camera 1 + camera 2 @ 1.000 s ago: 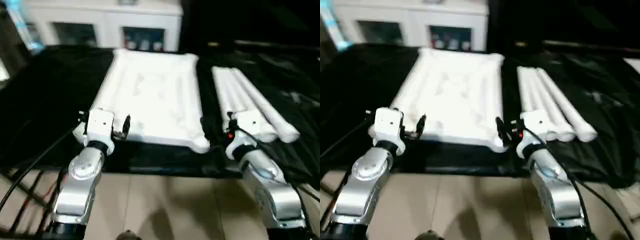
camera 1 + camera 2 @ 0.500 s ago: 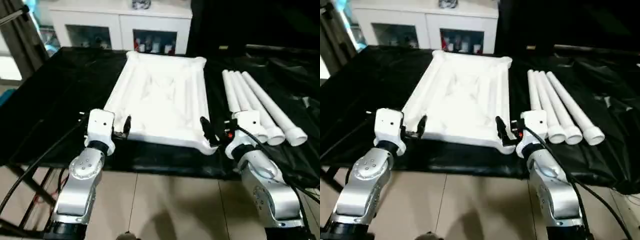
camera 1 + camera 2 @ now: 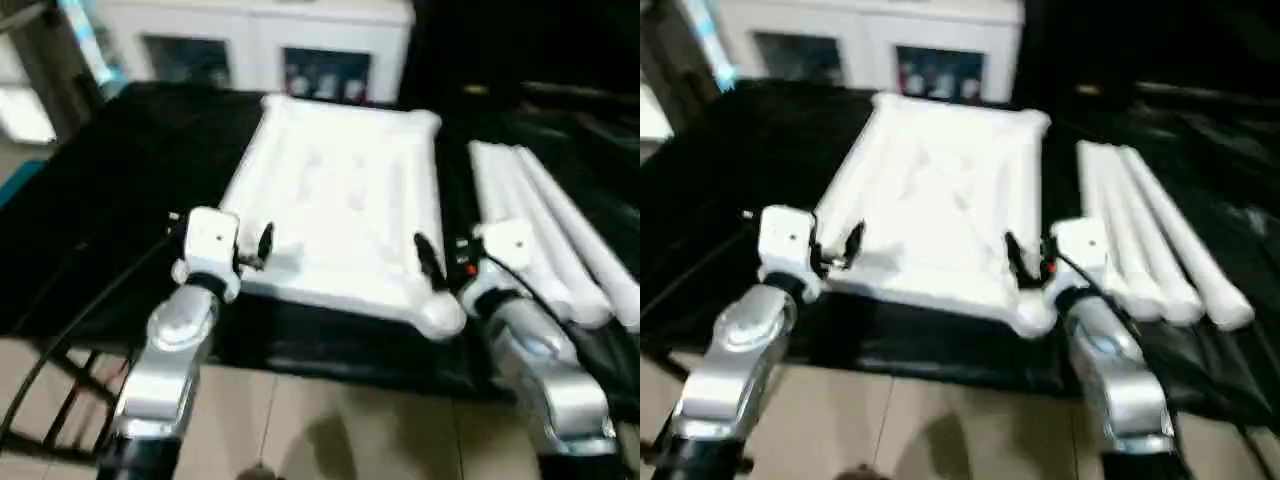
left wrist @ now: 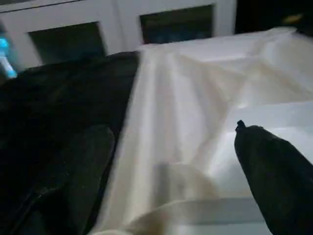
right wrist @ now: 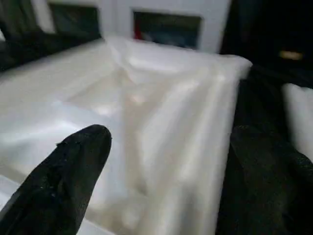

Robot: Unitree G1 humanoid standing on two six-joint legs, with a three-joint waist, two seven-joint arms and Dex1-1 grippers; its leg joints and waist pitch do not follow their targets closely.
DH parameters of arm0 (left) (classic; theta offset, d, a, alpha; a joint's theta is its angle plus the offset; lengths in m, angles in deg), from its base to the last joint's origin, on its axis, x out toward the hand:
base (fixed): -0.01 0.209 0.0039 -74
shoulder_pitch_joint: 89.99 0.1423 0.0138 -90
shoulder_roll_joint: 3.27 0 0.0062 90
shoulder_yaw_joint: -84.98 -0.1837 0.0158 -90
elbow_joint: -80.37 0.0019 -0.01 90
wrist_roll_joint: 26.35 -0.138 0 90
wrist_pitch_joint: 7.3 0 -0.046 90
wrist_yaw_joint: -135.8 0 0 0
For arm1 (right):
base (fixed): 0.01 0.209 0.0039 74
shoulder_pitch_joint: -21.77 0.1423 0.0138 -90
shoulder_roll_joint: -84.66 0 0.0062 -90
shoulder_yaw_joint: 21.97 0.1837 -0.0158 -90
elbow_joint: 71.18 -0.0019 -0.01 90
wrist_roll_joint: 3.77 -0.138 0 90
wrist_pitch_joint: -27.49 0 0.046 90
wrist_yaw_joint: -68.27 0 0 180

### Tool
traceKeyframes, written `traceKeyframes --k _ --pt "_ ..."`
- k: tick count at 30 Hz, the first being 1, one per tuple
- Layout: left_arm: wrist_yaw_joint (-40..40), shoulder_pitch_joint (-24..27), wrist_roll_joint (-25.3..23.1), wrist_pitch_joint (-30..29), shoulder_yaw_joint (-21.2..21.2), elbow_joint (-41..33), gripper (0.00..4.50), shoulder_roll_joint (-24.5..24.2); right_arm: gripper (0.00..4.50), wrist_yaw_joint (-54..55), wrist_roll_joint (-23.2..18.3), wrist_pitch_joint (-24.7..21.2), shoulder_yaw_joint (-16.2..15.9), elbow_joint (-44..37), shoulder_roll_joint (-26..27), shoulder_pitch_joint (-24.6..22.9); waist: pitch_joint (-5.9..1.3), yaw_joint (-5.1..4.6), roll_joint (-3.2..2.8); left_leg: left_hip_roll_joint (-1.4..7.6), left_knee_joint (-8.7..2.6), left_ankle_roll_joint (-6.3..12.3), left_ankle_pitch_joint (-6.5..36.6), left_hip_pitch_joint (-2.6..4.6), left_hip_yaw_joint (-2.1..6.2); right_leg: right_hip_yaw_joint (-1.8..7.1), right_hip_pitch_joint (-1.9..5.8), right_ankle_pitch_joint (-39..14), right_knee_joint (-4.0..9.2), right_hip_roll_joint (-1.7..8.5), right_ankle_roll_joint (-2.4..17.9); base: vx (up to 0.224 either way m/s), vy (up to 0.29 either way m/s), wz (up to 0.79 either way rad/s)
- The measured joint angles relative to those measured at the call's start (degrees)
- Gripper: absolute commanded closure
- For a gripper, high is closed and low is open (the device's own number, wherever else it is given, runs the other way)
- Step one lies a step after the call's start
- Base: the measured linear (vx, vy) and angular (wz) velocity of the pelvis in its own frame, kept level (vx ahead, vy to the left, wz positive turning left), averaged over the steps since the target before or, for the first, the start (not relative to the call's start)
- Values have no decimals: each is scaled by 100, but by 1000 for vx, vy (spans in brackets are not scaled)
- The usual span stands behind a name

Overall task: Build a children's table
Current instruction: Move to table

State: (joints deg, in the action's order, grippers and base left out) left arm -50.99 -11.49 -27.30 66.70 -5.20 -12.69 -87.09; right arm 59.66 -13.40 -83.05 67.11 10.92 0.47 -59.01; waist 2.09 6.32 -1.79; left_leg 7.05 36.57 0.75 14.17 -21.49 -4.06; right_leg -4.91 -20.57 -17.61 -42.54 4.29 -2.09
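The children's table lies in parts on a black cloth. Its white top (image 3: 340, 190) rests underside up, ribs and corner sockets showing. Several white tube legs (image 3: 555, 245) lie side by side to its right. My left gripper (image 3: 220, 238) is open at the top's near left corner; in the left wrist view its black fingers (image 4: 274, 171) straddle the top's left rim without touching it. My right gripper (image 3: 465, 262) is open at the near right corner, and its fingers (image 5: 68, 171) stand on either side of the top's right rim (image 5: 195, 147). Neither holds anything.
A white glass-door cabinet (image 3: 250, 45) stands behind the work surface. The black cloth (image 3: 100, 190) spreads wide to the left and to the right past the legs. Tiled floor (image 3: 330, 430) and a black metal frame (image 3: 50, 410) lie below the near edge.
The whole picture has shifted and tilted, so the camera moved. Both grippers stay open at the same corners of the top; nothing was taken hold of.
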Motion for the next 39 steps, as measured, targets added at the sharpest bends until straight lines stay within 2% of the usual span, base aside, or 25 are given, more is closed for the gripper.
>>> traceKeyframes --k 1,2,3,4,5,6,7,8,9,10,11,15,19,23,24,25,26,27,28,29,32,39 --pt "0 -11 0 1 9 -9 0 3 4 0 2 0 22 2 -37 -19 1 -1 38 -37 2 -4 9 27 -45 104 -168 26 2 13 -39 0 0 0" --pt "-2 -13 1 2 6 -17 0 13 4 1 3 0 56 1 -61 -25 5 -2 145 -116 7 -31 26 63 -144 255 -258 113 342 49 -32 -12 -65 -1" --pt "-6 -14 0 2 -2 -9 0 25 4 -1 4 1 67 2 -105 -50 36 -2 217 -158 25 -56 49 85 -192 336 -262 370 387 103 11 -12 -65 -1" --pt "-8 -4 1 0 -47 -4 0 120 4 -3 8 -5 110 11 -145 -135 53 56 221 -137 26 18 87 130 -249 368 -214 312 384 95 65 -27 -106 5" --pt "-38 -5 7 1 -195 -5 0 186 4 -2 19 -11 167 17 -170 -191 58 118 221 -124 46 142 161 158 -241 371 -167 314 414 78 83 -19 -98 5" --pt "-46 -15 7 1 -265 -11 0 196 4 -1 22 -11 191 16 -171 -191 52 136 189 -105 58 135 157 159 -226 370 -133 317 435 53 96 -19 -98 5" --pt "-46 -24 7 4 -278 -28 0 195 4 -3 25 -10 226 6 -168 -187 41 163 141 -75 31 69 118 156 -215 362 -105 322 442 15 103 0 0 0" --pt "-45 -24 6 6 -259 -38 0 155 4 -6 29 -10 235 6 -151 -188 8 177 68 -2 12 -196 -5 161 -213 315 -79 334 465 -17 116 0 0 0" --pt "-44 -34 6 9 -226 -43 0 117 4 -7 30 -10 233 3 -120 -187 -3 175 52 9 0 -262 -23 153 -230 305 -75 343 483 -11 117 0 0 0" --pt "-44 -29 4 8 -197 -42 0 103 4 -15 33 -11 194 3 -110 -187 0 172 64 30 -10 -281 -35 154 -256 295 -83 397 518 -10 158 0 0 0" --pt "-46 -19 3 8 -192 -39 0 89 4 -22 38 -11 142 3 -92 -188 6 175 75 48 -9 -286 -41 124 -278 283 -92 442 564 -5 158 0 0 0" --pt "-61 8 -2 10 -186 -37 0 35 4 -51 41 -11 71 3 -68 -184 5 209 80 48 59 -289 -61 15 -291 278 -145 482 574 15 127 0 0 0" --pt "-133 11 0 10 -191 -37 0 28 4 -65 43 -11 72 2 -76 -184 8 165 85 53 41 -307 -46 26 -294 273 -139 523 594 17 139 0 0 0" --pt "-164 11 15 10 -191 -37 0 28 4 -84 38 -10 102 2 -74 -184 15 146 92 73 -15 -349 -71 71 -332 281 -147 515 599 9 113 0 0 0" --pt "-166 18 23 10 -188 -37 0 28 4 -93 27 -11 102 3 -69 -178 20 156 104 150 -33 -375 -84 107 -457 364 -160 522 602 -50 107 0 0 0" --pt "-167 23 27 10 -184 -37 0 21 4 -118 18 -11 97 0 -56 -174 22 167 98 196 -34 -388 -90 138 -527 447 -191 529 604 -117 104 -27 -34 -22" --pt "-168 25 33 10 -185 -41 0 23 4 -135 19 -11 79 -3 -55 -171 21 174 105 254 -35 -400 -89 166 -626 567 -248 536 603 -199 101 -23 -21 -45" --pt "-170 25 40 10 -187 -41 0 26 4 -134 18 -11 78 -6 -51 -172 20 161 105 281 -35 -416 -80 177 -676 621 -274 544 608 -238 99 -23 -21 -45" --pt "-174 21 60 11 -190 -47 0 31 4 -131 17 -14 85 -6 -50 -178 26 158 122 261 -43 -415 -79 124 -637 614 -249 588 611 -221 106 -6 -4 -43" --pt "-185 21 80 10 -201 -48 0 57 4 -128 23 -15 105 -6 -55 -203 29 72 142 249 -47 -415 -81 103 -589 561 -264 616 627 -200 112 12 -3 -18" --pt "-201 21 121 9 -206 -48 0 93 4 -128 46 -15 108 -5 -62 -202 31 -30 146 249 -57 -417 -83 73 -563 529 -276 654 642 -199 164 4 -1 -6" --pt "-221 24 122 5 -189 -49 0 80 4 -195 148 -7 2 -5 -145 -189 36 19 154 255 -62 -417 -86 45 -553 476 -291 648 669 -176 172 0 0 0"
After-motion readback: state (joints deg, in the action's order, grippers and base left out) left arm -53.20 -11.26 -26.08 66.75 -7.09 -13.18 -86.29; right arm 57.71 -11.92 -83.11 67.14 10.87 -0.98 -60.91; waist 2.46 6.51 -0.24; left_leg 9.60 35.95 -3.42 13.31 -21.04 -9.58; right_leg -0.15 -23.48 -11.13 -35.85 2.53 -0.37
